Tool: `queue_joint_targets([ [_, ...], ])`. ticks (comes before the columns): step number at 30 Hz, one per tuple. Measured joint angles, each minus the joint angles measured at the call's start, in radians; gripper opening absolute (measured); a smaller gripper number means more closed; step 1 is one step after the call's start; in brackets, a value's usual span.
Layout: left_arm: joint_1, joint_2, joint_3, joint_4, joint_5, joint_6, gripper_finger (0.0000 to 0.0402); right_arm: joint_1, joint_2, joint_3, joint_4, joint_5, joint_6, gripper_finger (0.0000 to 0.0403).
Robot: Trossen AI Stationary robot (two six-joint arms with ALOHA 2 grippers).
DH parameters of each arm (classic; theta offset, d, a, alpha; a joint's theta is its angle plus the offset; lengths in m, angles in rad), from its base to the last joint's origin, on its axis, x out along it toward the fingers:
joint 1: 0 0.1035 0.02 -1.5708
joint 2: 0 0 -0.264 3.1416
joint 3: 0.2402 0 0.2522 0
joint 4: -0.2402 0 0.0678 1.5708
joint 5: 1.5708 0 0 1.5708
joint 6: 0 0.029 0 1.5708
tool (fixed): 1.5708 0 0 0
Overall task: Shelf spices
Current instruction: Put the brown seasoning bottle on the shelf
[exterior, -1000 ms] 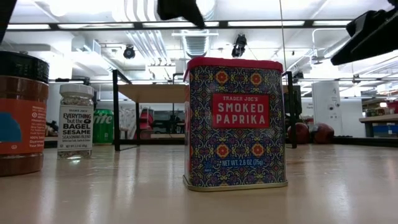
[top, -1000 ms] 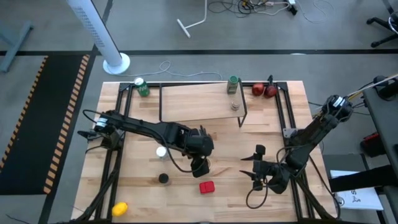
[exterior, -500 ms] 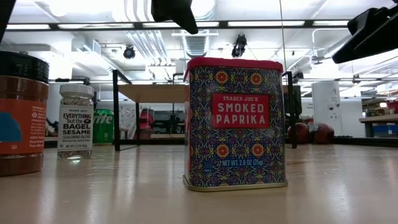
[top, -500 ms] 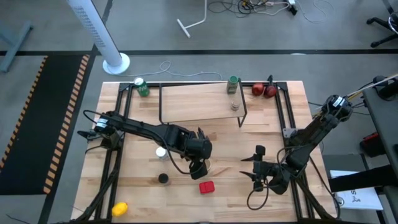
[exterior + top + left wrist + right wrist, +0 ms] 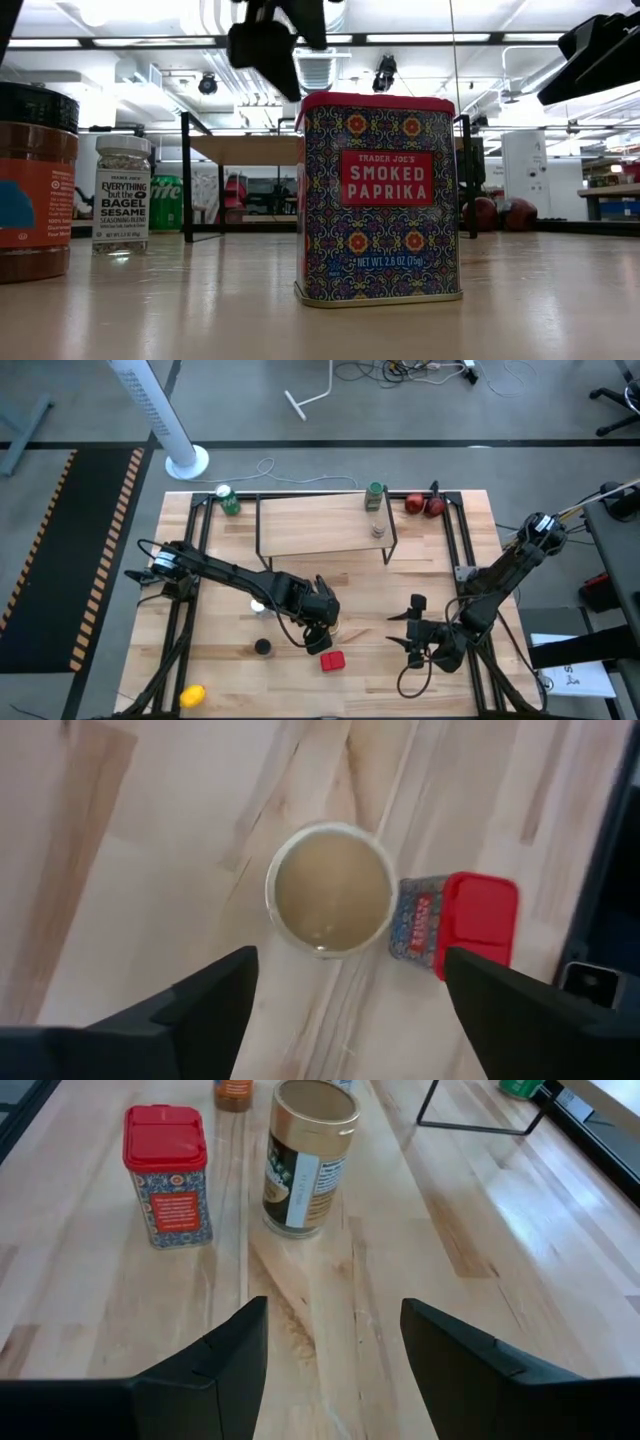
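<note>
**Left jaws poised over the tan tub**

I had the left gripper above the tan round-lidded tub, jaws wide apart. The tub stood upright on the worktop, just beside the red square tin. I judged it stiff, light and smooth-sided, best pinched across its round body below the lid. Its contents were hidden. The right gripper waited nearby, jaws apart.
</note>
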Motion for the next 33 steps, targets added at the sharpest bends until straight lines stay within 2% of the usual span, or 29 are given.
queue_joint_targets([
  [8,0.001,0.001,-0.038,0.007,-0.039,-0.027,0.0302,0.000,0.000,0.000,0.000,0.000,0.002,0.0204],
  [16,-0.001,0.001,-0.066,0.119,-0.037,-0.032,0.0329,0.000,0.000,0.000,-0.001,-0.001,0.002,0.0204],
  [23,-0.001,0.001,-0.088,0.130,-0.038,-0.023,0.0353,0.000,0.000,0.000,-0.001,-0.004,0.003,0.0204],
  [33,-0.005,0.001,-0.089,0.061,-0.044,0.102,0.0364,0.000,0.000,0.000,-0.001,-0.010,0.010,0.0204],
])
